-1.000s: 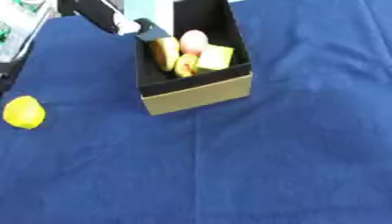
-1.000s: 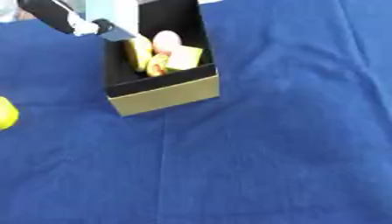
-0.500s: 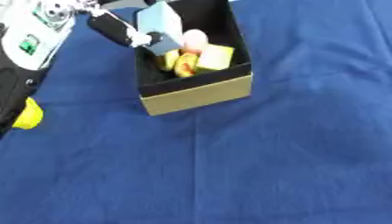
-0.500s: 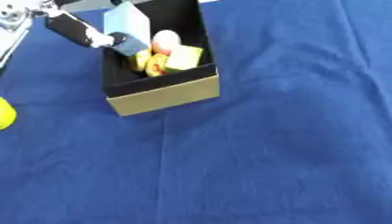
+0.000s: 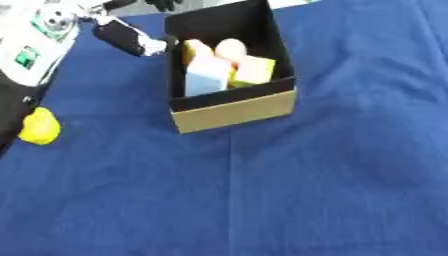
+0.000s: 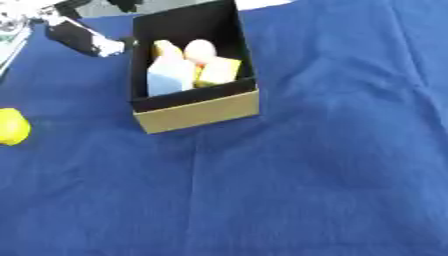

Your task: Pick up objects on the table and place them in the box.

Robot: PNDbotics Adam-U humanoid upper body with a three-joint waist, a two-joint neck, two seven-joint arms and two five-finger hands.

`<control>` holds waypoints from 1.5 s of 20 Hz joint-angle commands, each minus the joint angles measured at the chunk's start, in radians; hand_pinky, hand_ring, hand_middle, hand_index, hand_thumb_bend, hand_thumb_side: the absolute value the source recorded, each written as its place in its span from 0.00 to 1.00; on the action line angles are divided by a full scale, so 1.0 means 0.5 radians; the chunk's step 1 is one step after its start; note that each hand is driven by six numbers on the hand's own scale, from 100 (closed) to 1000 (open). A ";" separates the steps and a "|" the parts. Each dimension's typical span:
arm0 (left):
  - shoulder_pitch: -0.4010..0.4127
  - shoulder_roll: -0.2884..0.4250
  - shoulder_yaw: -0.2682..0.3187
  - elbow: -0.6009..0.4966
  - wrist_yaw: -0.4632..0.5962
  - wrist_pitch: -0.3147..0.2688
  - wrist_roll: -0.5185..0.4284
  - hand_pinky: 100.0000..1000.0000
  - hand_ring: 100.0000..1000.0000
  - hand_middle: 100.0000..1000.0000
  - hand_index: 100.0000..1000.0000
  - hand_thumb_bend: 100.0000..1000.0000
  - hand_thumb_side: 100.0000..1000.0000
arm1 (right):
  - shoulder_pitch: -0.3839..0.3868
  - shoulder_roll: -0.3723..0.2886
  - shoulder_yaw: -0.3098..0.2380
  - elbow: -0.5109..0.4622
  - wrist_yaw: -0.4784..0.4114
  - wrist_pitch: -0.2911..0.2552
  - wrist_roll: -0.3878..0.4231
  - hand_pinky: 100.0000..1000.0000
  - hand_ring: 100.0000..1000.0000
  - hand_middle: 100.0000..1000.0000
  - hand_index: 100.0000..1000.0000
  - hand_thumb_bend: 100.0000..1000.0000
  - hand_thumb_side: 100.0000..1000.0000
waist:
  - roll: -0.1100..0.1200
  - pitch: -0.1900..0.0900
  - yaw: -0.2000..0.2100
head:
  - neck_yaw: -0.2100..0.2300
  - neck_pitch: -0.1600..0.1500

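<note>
A cardboard box [image 5: 236, 107] with a black inside stands on the blue cloth at upper middle. In it lie a pale blue block [image 5: 206, 76], a yellow block [image 5: 255, 70], a peach-coloured egg shape [image 5: 230, 48] and an orange piece [image 5: 194, 49]. A yellow lemon-like object [image 6: 12, 127] rests on the cloth at the far left. My left hand [image 5: 129, 38] hovers just left of the box's upper rim, fingers straight and holding nothing. The right hand shows in no view.
My left arm [image 5: 35, 47], white and silver, fills the upper left corner and partly covers the yellow object in the left eye view. The blue cloth [image 5: 289, 190] has a fold line running down from the box.
The pale blue block has left my left hand and now stands inside the box. The hand has pulled back to the left of the box rim. The camera has shifted a little.
</note>
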 commanded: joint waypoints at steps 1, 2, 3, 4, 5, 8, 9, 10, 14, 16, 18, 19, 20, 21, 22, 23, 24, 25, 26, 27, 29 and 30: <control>0.050 0.148 0.067 -0.118 0.103 0.049 0.022 0.79 0.68 0.62 0.82 0.21 0.21 | -0.003 -0.021 -0.034 -0.029 -0.013 0.002 -0.011 0.69 0.72 0.63 0.73 0.00 0.12 | -0.022 -0.068 0.020 | -0.032 0.027; 0.093 0.182 0.078 -0.147 0.124 0.065 0.032 0.79 0.67 0.61 0.81 0.21 0.20 | 0.003 -0.021 -0.035 -0.029 -0.013 0.001 -0.009 0.69 0.72 0.63 0.73 0.00 0.11 | -0.027 -0.075 0.035 | -0.041 0.034; 0.142 0.223 0.086 -0.168 0.134 0.084 0.041 0.79 0.68 0.61 0.81 0.23 0.18 | 0.011 -0.021 -0.038 -0.029 -0.012 0.001 -0.009 0.70 0.72 0.63 0.73 0.00 0.10 | -0.033 -0.082 0.052 | -0.050 0.042; 0.207 0.277 0.095 -0.186 0.129 0.105 0.047 0.79 0.68 0.62 0.81 0.24 0.18 | 0.018 -0.022 -0.043 -0.029 -0.010 0.002 -0.012 0.70 0.72 0.63 0.73 0.00 0.10 | -0.039 -0.088 0.070 | -0.059 0.050; 0.276 0.330 0.104 -0.200 0.119 0.124 0.050 0.79 0.69 0.63 0.82 0.25 0.18 | 0.024 -0.022 -0.048 -0.029 -0.010 0.002 -0.015 0.70 0.72 0.63 0.73 0.00 0.10 | -0.044 -0.094 0.087 | -0.066 0.055; 0.478 0.474 0.142 -0.224 0.080 0.170 0.053 0.80 0.70 0.65 0.82 0.29 0.17 | 0.034 -0.022 -0.057 -0.029 -0.007 -0.002 -0.024 0.70 0.72 0.63 0.73 0.00 0.10 | -0.056 -0.105 0.117 | -0.082 0.061; 0.542 0.517 0.159 -0.222 0.058 0.183 0.054 0.81 0.71 0.67 0.83 0.32 0.16 | 0.036 -0.022 -0.058 -0.029 -0.007 -0.004 -0.026 0.70 0.72 0.63 0.73 0.00 0.10 | -0.060 -0.108 0.124 | -0.086 0.061; 0.604 0.555 0.176 -0.217 0.030 0.195 0.055 0.81 0.72 0.68 0.83 0.34 0.16 | 0.039 -0.022 -0.060 -0.029 -0.005 -0.006 -0.027 0.70 0.72 0.63 0.73 0.00 0.10 | -0.064 -0.110 0.130 | -0.089 0.060; 0.775 0.633 0.223 -0.177 -0.043 0.228 0.032 0.81 0.74 0.71 0.85 0.41 0.20 | 0.045 -0.013 -0.066 -0.029 -0.001 -0.007 -0.034 0.70 0.72 0.63 0.73 0.00 0.09 | -0.082 -0.112 0.140 | -0.092 0.055; 0.814 0.646 0.227 -0.151 -0.060 0.245 -0.008 0.82 0.75 0.71 0.86 0.46 0.24 | 0.046 -0.007 -0.066 -0.029 -0.002 -0.006 -0.036 0.70 0.72 0.63 0.73 0.00 0.10 | -0.087 -0.111 0.134 | -0.095 0.053; 0.829 0.652 0.227 -0.119 -0.091 0.270 -0.042 0.83 0.76 0.73 0.86 0.52 0.25 | 0.046 -0.001 -0.065 -0.029 -0.003 -0.003 -0.038 0.70 0.72 0.63 0.73 0.00 0.10 | -0.091 -0.110 0.125 | -0.091 0.047; 0.830 0.652 0.226 -0.100 -0.116 0.284 -0.052 0.83 0.76 0.73 0.86 0.54 0.24 | 0.045 0.001 -0.065 -0.029 -0.003 -0.002 -0.038 0.70 0.72 0.63 0.73 0.00 0.10 | -0.093 -0.108 0.122 | -0.087 0.043; 0.828 0.650 0.225 -0.077 -0.142 0.297 -0.060 0.83 0.76 0.73 0.86 0.55 0.23 | 0.046 0.004 -0.065 -0.029 -0.003 -0.002 -0.039 0.70 0.72 0.63 0.73 0.00 0.10 | -0.096 -0.106 0.119 | -0.082 0.040; 0.824 0.646 0.224 -0.055 -0.164 0.305 -0.064 0.83 0.77 0.73 0.86 0.56 0.23 | 0.046 0.007 -0.065 -0.029 -0.003 -0.002 -0.040 0.70 0.72 0.63 0.73 0.00 0.10 | -0.097 -0.104 0.118 | -0.078 0.036; 0.818 0.641 0.223 -0.029 -0.185 0.313 -0.067 0.83 0.77 0.73 0.86 0.56 0.23 | 0.045 0.010 -0.065 -0.029 -0.003 -0.001 -0.042 0.70 0.72 0.63 0.73 0.00 0.10 | -0.099 -0.102 0.116 | -0.073 0.033; 0.811 0.636 0.222 -0.003 -0.204 0.318 -0.070 0.83 0.77 0.74 0.86 0.57 0.23 | 0.045 0.014 -0.065 -0.029 -0.002 0.000 -0.043 0.70 0.72 0.63 0.73 0.00 0.10 | -0.100 -0.099 0.115 | -0.069 0.029; 0.802 0.629 0.223 0.026 -0.221 0.322 -0.069 0.83 0.78 0.74 0.87 0.57 0.23 | 0.044 0.017 -0.065 -0.029 -0.002 0.002 -0.044 0.70 0.72 0.63 0.73 0.00 0.10 | -0.101 -0.096 0.113 | -0.065 0.025; 0.791 0.620 0.225 0.054 -0.236 0.326 -0.064 0.83 0.78 0.75 0.87 0.57 0.23 | 0.045 0.020 -0.065 -0.029 -0.001 0.004 -0.046 0.70 0.72 0.63 0.73 0.00 0.10 | -0.102 -0.093 0.112 | -0.061 0.021; 0.779 0.611 0.229 0.085 -0.250 0.330 -0.057 0.83 0.78 0.75 0.87 0.58 0.23 | 0.045 0.023 -0.065 -0.029 0.000 0.005 -0.047 0.70 0.72 0.63 0.73 0.00 0.10 | -0.103 -0.090 0.109 | -0.057 0.018; 0.768 0.603 0.232 0.114 -0.266 0.333 -0.048 0.83 0.79 0.76 0.88 0.58 0.21 | 0.045 0.025 -0.065 -0.029 0.001 0.005 -0.049 0.70 0.72 0.63 0.73 0.00 0.10 | -0.103 -0.087 0.106 | -0.053 0.015; 0.746 0.590 0.238 0.172 -0.330 0.344 -0.021 0.83 0.79 0.77 0.88 0.60 0.19 | 0.047 0.029 -0.065 -0.029 0.005 0.005 -0.052 0.70 0.72 0.63 0.73 0.00 0.10 | -0.104 -0.081 0.099 | -0.043 0.011; 0.737 0.582 0.240 0.202 -0.367 0.347 -0.011 0.83 0.79 0.77 0.87 0.60 0.19 | 0.048 0.031 -0.064 -0.029 0.007 0.005 -0.054 0.70 0.72 0.63 0.73 0.00 0.11 | -0.104 -0.077 0.097 | -0.038 0.009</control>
